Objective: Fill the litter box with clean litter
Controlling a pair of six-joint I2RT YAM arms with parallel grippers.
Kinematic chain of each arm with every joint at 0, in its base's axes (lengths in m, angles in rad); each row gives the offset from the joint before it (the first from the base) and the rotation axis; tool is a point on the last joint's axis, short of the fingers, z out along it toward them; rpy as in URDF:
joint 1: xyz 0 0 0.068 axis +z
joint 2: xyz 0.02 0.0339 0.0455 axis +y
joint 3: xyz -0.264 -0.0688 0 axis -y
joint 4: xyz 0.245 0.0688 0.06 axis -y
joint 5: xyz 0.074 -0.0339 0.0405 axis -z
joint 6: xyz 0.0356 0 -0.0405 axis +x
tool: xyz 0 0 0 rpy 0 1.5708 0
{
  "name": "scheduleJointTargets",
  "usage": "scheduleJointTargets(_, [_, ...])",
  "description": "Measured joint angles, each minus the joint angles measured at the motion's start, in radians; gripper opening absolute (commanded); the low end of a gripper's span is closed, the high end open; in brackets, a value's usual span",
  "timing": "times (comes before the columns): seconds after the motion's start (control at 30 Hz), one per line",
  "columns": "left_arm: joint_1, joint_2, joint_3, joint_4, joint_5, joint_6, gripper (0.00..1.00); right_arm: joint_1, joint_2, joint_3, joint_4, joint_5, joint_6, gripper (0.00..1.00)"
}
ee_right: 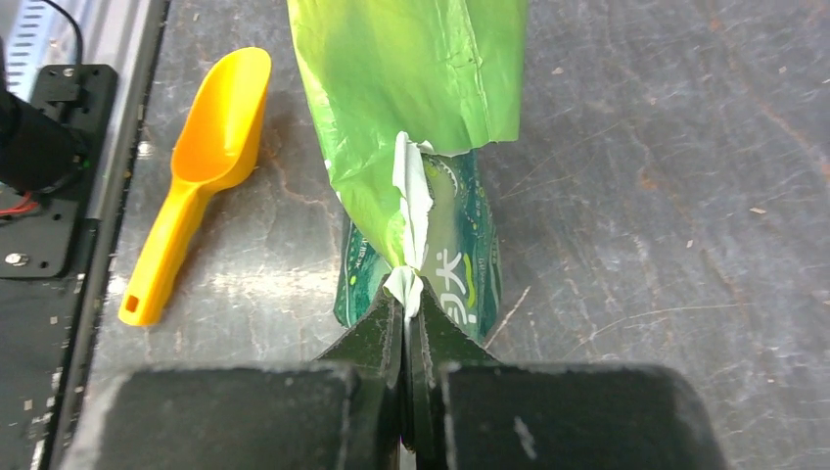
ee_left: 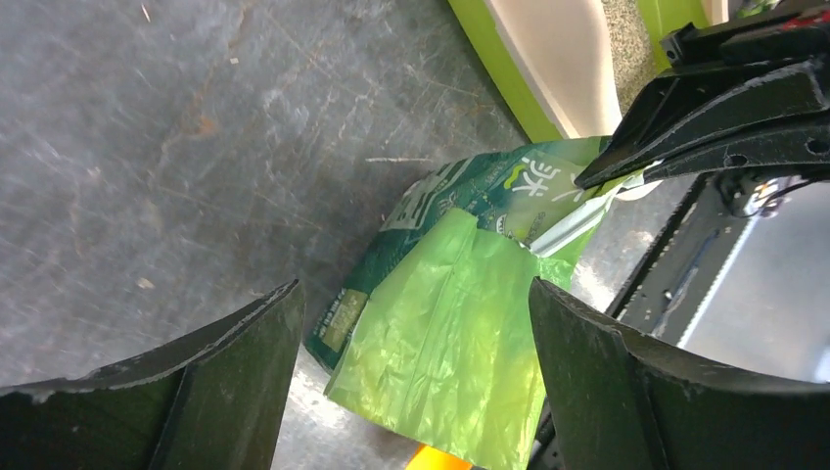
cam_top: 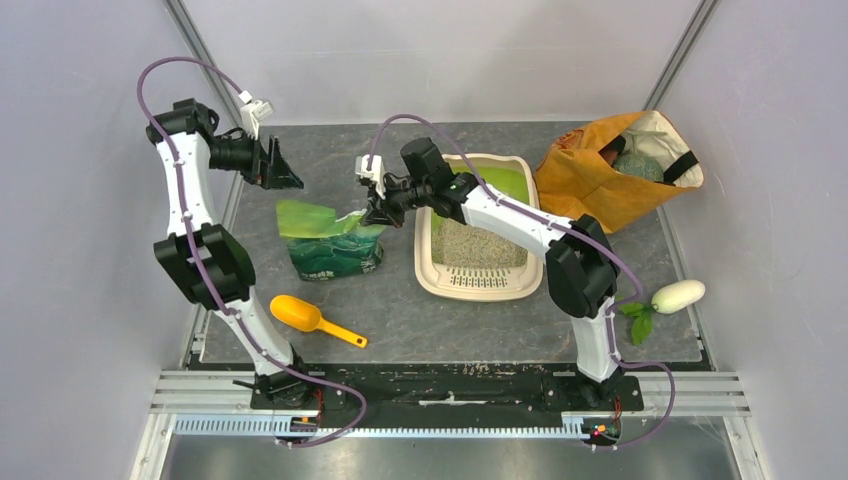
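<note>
Your bench [cam_top: 450, 330] carries the litter box [cam_top: 478, 283], with litter [cam_top: 478, 245] across its floor. Just left stands the bag [cam_top: 335, 255]: soft, slippery film whose load will likely shift, so grip its crimped top. There your right claw [cam_top: 378, 214] is clamped; the left claw [cam_top: 283, 172] hangs apart above.

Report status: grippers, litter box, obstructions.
Left gripper open, clear of the green bag. Right gripper shut on the bag's top edge. Litter box part filled with litter, far end bare. Right arm crosses over the box.

Pale grey walls [cam_top: 420, 50] around a scuffed dark grey tabletop [cam_top: 450, 330]
</note>
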Motion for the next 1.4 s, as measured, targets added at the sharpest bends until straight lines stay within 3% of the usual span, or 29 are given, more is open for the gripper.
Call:
scheduleJointTargets(0.27, [-0.001, 0.056, -0.008, -0.042, -0.008, -0.058, 0.91, 0.013, -0.031, -0.069, 0.086, 0.050, -0.074, 0.00])
scheduleJointTargets(0.53, [-0.036, 0.085, -0.164, -0.047, -0.029, -0.058, 0.91, 0.019, -0.043, -0.105, 0.139, 0.071, -0.099, 0.00])
scheduleJointTargets(0.6, [-0.051, 0.086, -0.187, -0.051, -0.033, -0.056, 0.76, 0.019, -0.047, -0.111, 0.145, 0.073, -0.103, 0.00])
scheduleJointTargets(0.67, [-0.061, 0.085, -0.190, -0.058, -0.031, -0.046, 0.50, 0.021, -0.048, -0.112, 0.149, 0.074, -0.104, 0.00])
scheduleJointTargets(0.73, [-0.066, 0.077, -0.195, -0.058, -0.022, -0.027, 0.14, 0.023, -0.050, -0.112, 0.149, 0.076, -0.103, 0.14])
scheduleJointTargets(0.8, [-0.066, 0.054, -0.217, -0.054, -0.017, 0.008, 0.02, 0.024, -0.050, -0.112, 0.148, 0.079, -0.098, 0.22])
scheduleJointTargets(0.93, [-0.059, -0.045, -0.263, -0.054, -0.001, 0.086, 0.02, 0.023, -0.053, -0.112, 0.141, 0.082, -0.072, 0.59])
scheduleJointTargets(1.03, [-0.055, -0.149, -0.285, -0.056, 0.027, 0.154, 0.02, 0.015, -0.055, -0.111, 0.117, 0.082, -0.036, 0.71])
scheduleJointTargets(1.13, [-0.054, -0.260, -0.306, -0.056, 0.056, 0.249, 0.02, -0.004, -0.055, -0.097, 0.062, 0.061, 0.001, 0.74])
scheduleJointTargets(1.4, [-0.053, -0.472, -0.443, -0.063, 0.108, 0.544, 0.02, -0.035, -0.053, -0.021, -0.025, -0.022, 0.079, 0.69])
